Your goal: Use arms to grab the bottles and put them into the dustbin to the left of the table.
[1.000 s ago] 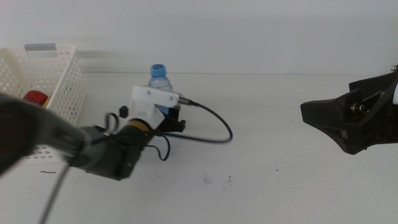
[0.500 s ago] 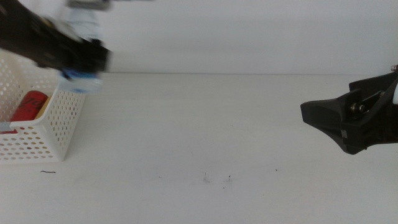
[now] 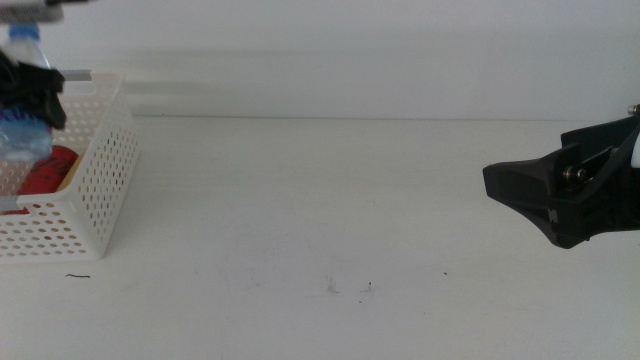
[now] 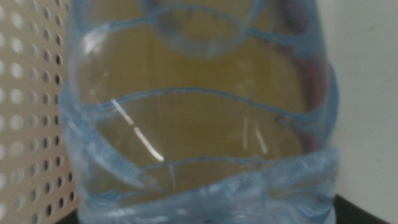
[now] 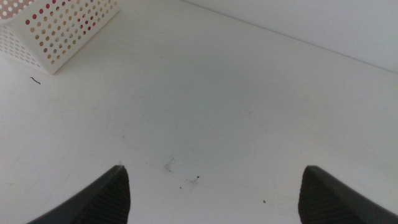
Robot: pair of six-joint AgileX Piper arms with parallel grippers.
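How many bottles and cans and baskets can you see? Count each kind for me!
Water bottle, held by the left gripper over the basket: 1
Red can, in the basket: 1
White basket: 1
Total: 3
The right gripper waits at the table's right side, fingers open.

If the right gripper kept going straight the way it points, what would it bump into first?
Probably just the bare table. The open right gripper waits at the right; the basket sits far off to one side of its line, though depth is unclear.
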